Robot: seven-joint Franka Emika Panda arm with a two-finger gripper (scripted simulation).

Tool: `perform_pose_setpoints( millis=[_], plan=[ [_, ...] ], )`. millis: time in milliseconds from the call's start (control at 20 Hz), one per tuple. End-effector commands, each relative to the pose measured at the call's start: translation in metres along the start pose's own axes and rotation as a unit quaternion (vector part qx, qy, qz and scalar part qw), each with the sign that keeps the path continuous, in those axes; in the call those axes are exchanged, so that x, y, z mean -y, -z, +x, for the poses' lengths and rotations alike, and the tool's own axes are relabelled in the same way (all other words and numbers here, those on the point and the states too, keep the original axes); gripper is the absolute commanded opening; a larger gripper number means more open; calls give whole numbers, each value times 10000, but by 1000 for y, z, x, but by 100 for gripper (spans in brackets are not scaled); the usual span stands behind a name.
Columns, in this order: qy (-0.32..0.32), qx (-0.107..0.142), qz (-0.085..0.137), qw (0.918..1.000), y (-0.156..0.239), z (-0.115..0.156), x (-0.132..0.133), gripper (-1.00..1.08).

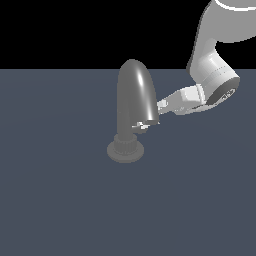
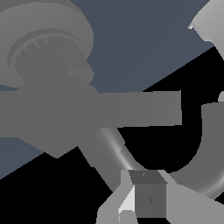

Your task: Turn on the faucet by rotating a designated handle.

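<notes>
The arm [image 1: 212, 60] is white and grey, chunky rounded links, with a dark ring round the wrist joint. The gripper [image 1: 162, 105] is blocky pale grey with a darker square fingertip pad [image 2: 148, 199].

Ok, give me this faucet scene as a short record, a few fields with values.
surface: flat dark blue-grey floor
faucet: dark grey arched body on ribbed collar and round base, upright
handle: small pale lever at the spout's lower end
gripper: at the faucet's side on the exterior view's right, above the handle
contact: fingers close to the faucet, touch unclear
grip state: cannot tell
</notes>
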State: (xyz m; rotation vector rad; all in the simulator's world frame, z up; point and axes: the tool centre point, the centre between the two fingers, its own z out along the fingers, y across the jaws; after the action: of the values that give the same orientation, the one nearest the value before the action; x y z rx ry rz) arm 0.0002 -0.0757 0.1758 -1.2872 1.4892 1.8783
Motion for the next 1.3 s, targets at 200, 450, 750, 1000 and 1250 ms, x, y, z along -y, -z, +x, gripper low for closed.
perform_pose_setpoints(
  millis=[200, 450, 750, 1000, 1250],
  plan=[
    [-5, 10, 6, 10000, 0, 0, 0, -100],
    [-5, 10, 6, 10000, 0, 19, -6, -100],
    [-5, 10, 6, 10000, -1, 44, -13, -100],
    [132, -50, 15, 9999, -1, 39, -12, -100],
    [70, -23, 10, 10000, -1, 71, 0, -100]
  ],
)
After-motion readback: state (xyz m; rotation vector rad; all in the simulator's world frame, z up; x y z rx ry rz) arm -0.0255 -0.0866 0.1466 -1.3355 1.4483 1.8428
